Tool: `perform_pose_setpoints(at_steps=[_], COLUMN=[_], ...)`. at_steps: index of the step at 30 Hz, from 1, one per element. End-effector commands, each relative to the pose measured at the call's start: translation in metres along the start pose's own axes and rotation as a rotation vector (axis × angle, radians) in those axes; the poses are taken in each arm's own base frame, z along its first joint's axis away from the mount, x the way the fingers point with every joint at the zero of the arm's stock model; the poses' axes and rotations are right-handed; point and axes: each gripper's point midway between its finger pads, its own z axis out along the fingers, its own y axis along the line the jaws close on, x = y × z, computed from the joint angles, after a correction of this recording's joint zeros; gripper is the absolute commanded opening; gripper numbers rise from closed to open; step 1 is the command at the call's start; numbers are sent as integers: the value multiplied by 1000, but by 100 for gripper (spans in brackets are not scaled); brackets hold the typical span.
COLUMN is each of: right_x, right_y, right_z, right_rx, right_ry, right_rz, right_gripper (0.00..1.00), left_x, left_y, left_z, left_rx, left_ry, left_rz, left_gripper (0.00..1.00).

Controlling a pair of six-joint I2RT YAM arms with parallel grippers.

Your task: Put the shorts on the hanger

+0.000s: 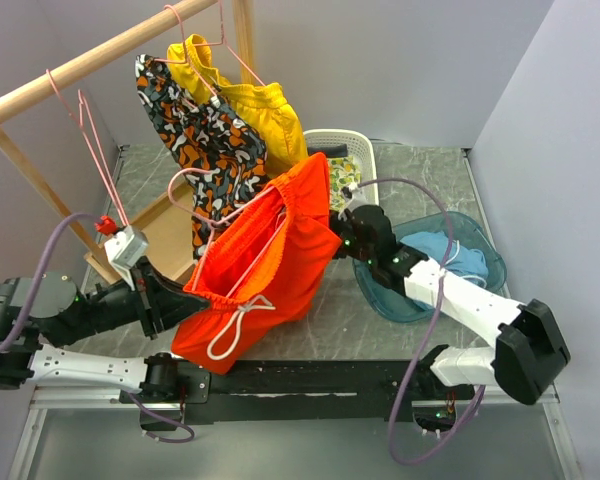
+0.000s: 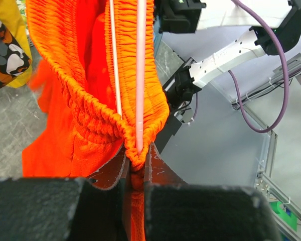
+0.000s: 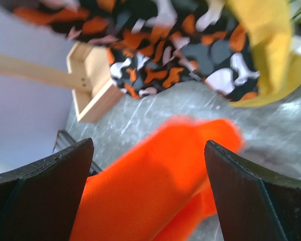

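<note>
The bright orange-red shorts (image 1: 280,250) hang in mid-air over the table's middle, waist open, white drawstring (image 1: 235,325) dangling. A pink wire hanger (image 2: 140,75) runs inside the waistband, its hook (image 1: 173,187) sticking out up-left. My left gripper (image 2: 136,158) is shut on the bunched waistband of the shorts (image 2: 90,115), with the hanger's wire ending right at the jaws. My right gripper (image 3: 149,145) stands open at the shorts' right side (image 1: 340,228); blurred orange cloth (image 3: 155,191) shows between its fingers, not pinched.
A wooden rail (image 1: 100,60) crosses the back left, carrying yellow shorts (image 1: 270,110), camouflage shorts (image 1: 205,130) and a bare pink hanger (image 1: 90,130). Its wooden base (image 1: 165,230) sits on the table. A white basket (image 1: 345,150) and a blue tub (image 1: 480,265) stand to the right.
</note>
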Motion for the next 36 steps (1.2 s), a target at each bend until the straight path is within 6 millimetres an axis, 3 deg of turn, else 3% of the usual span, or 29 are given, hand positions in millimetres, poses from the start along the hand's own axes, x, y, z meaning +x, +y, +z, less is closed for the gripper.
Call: perform_pose_setpoints(at_steps=[1,6,9,12,18,22,30,36], right_x=[-12,-5,-7,-13,-19,-16,-20,-22], right_y=[62,116,136,143,145,134,115,101], right_z=[-24,-38,-36,-24,13,42,64,78], right_rx=[-218,-334,-328,-290,-186,-87,47,137], right_ry=[-100,-79,-65,-54,-14,20,6,3], right_rz=[-54,-128,-154,-149,-135,-124,-115,-120], right_gripper=[98,98,98,98,98,99,100,100], left_x=[-36,-40,-47,-55,-66,-76,-79,-87], left_y=[-5,3,13,28,57,68,90,98], left_z=[-18,-24,-30,-37,-44,-52,-46,-58], left_rx=[48,28,-22,-97,-299,-401,-595,-648], left_ry=[-139,-173,-213,-263,-336,-383,-407,-467], left_rz=[-67,-81,-98,-125,-163,-186,-226,-271], left_gripper=[1,1,1,1,1,1,1,1])
